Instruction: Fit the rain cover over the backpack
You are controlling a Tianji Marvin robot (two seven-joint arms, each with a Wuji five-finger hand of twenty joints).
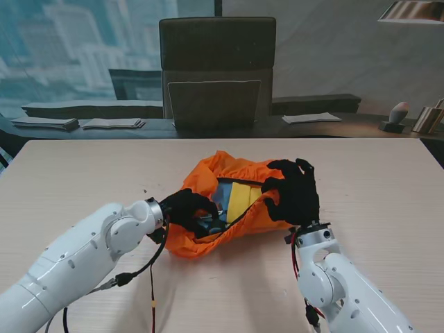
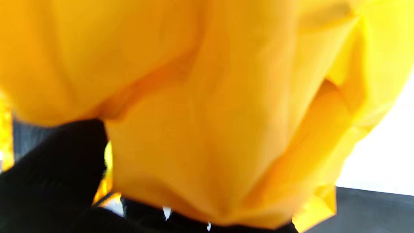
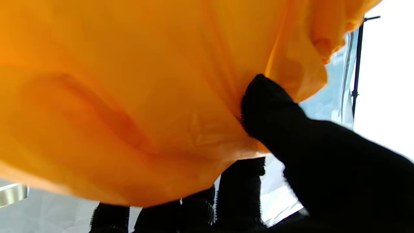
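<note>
An orange rain cover lies bunched around a small backpack in the middle of the table; blue and yellow panels of the pack show through the cover's open mouth. My left hand, in a black glove, is partly open at the cover's edge at its left side. On the right side my gloved right hand is shut on the cover's rim. Orange fabric fills the left wrist view, with a black fingertip against it. In the right wrist view a thumb presses the fabric.
The pale wooden table stretches around the bundle. A dark chair stands behind its far edge. Papers and a small ornament lie on a dark shelf beyond. A black cable hangs from my left forearm.
</note>
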